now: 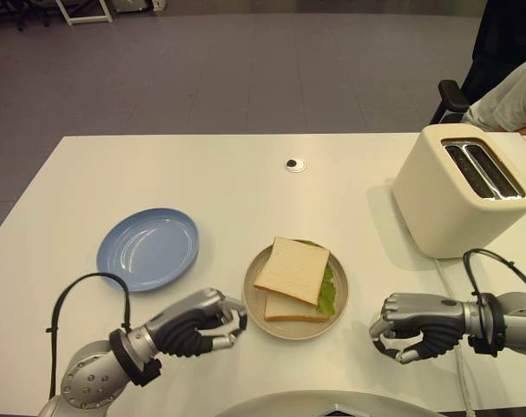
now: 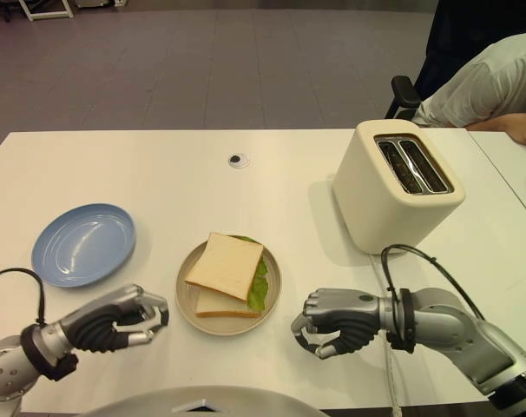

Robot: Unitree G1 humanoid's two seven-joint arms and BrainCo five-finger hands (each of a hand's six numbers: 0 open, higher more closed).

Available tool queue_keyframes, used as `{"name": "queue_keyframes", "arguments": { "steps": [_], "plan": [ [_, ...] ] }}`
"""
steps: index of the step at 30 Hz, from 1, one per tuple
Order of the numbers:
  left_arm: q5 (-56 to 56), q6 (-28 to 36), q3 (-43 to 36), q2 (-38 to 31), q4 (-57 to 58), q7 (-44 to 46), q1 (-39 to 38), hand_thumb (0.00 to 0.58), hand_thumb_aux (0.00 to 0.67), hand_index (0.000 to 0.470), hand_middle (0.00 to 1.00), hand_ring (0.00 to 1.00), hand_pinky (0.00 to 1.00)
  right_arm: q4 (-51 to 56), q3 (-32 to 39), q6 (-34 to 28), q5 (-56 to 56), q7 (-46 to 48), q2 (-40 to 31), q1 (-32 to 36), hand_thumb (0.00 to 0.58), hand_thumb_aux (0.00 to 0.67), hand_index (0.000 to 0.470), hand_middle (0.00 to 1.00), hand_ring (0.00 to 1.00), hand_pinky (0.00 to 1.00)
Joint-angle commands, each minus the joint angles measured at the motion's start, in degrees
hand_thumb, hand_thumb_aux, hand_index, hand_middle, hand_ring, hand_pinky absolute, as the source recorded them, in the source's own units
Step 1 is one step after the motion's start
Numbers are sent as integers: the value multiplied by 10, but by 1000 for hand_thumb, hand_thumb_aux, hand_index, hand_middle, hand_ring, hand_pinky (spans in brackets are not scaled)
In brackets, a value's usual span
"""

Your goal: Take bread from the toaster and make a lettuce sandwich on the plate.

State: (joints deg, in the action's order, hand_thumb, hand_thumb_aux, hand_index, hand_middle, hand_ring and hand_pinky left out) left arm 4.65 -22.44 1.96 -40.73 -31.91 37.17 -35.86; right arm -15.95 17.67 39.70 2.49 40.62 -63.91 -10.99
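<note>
A beige plate (image 1: 256, 306) near the table's front holds a sandwich: a bottom slice, green lettuce (image 1: 326, 294) and a top bread slice (image 1: 292, 269) lying askew. The cream toaster (image 1: 458, 189) stands at the right, and I see no bread rising from its two slots. My left hand (image 1: 200, 323) hovers just left of the plate with fingers curled and nothing in them. My right hand (image 1: 412, 325) hovers to the right of the plate, fingers curled too, holding nothing.
An empty blue plate (image 1: 148, 247) lies to the left of the sandwich. A small round black-and-white fitting (image 1: 295, 164) sits in the tabletop at the back. The toaster's cord (image 1: 459, 365) runs along the table's right front. A grey rim (image 1: 324, 401) shows at the near edge.
</note>
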Motion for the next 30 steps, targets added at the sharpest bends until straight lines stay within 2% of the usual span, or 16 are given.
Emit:
{"name": "queue_keyframes", "arguments": {
  "steps": [1,6,11,15,18,26,30],
  "plan": [
    [134,18,-49,-6,47,-5,22,580,670,470,1000,1000,1000,66,26,-12,105,-6,60,14,580,670,470,992,992,992],
    [238,19,-110,1,113,-23,71,580,670,470,1000,1000,1000,79,71,-10,193,-29,141,5,580,670,470,996,996,996],
    [282,12,-151,15,154,-52,113,580,670,470,1000,1000,1000,125,94,-21,286,-71,199,31,580,670,470,988,988,988],
    [314,8,-169,31,209,-94,175,580,670,470,1000,1000,1000,165,108,-25,301,-87,235,67,580,670,470,996,996,996],
    [321,8,-184,41,255,-113,218,580,670,470,1000,1000,1000,227,114,-22,301,-102,266,124,580,670,470,980,980,980],
    [368,-11,-237,77,459,-190,435,580,670,470,1000,1000,1000,535,158,30,376,-260,367,334,580,670,470,976,976,976],
    [363,-42,-250,78,545,-230,491,580,670,470,1000,1000,1000,614,176,54,397,-324,378,387,580,670,470,965,965,965]
  ]
}}
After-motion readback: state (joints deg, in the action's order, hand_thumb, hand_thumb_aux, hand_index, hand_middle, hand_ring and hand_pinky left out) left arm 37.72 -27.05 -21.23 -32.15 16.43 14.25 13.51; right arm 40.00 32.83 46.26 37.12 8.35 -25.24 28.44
